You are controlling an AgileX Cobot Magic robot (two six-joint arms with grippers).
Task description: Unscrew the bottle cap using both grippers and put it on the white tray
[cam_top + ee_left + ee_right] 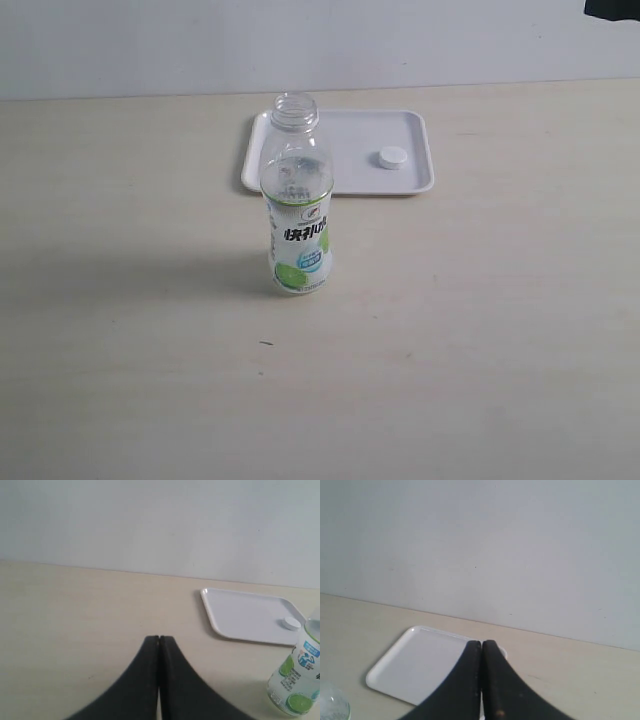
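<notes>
Bottle cap (391,157) lies flat on the white tray (350,135), in the tray's right half and clear of its rim. We find the tray near the far edge of the tabletop (480,330), the edge that meets the wall (150,45), and about midway between the far corners. The bottle (296,215) stands upright just in front of the tray's left part, toward the middle of the tabletop. Its neck is bare and overlaps the tray's left corner in the exterior view.

We see the left gripper (159,639) with its jaws pressed together, tip against tip and nothing between them. From its wrist view the cap sits well apart from the tips, across bare table on the tray, and the bottle stands nearer than the tray.

We see the right gripper (482,642) closed in the same way, also empty. The tray lies just beyond and below its tips, which cover part of it, and we cannot make out the cap in that view.
</notes>
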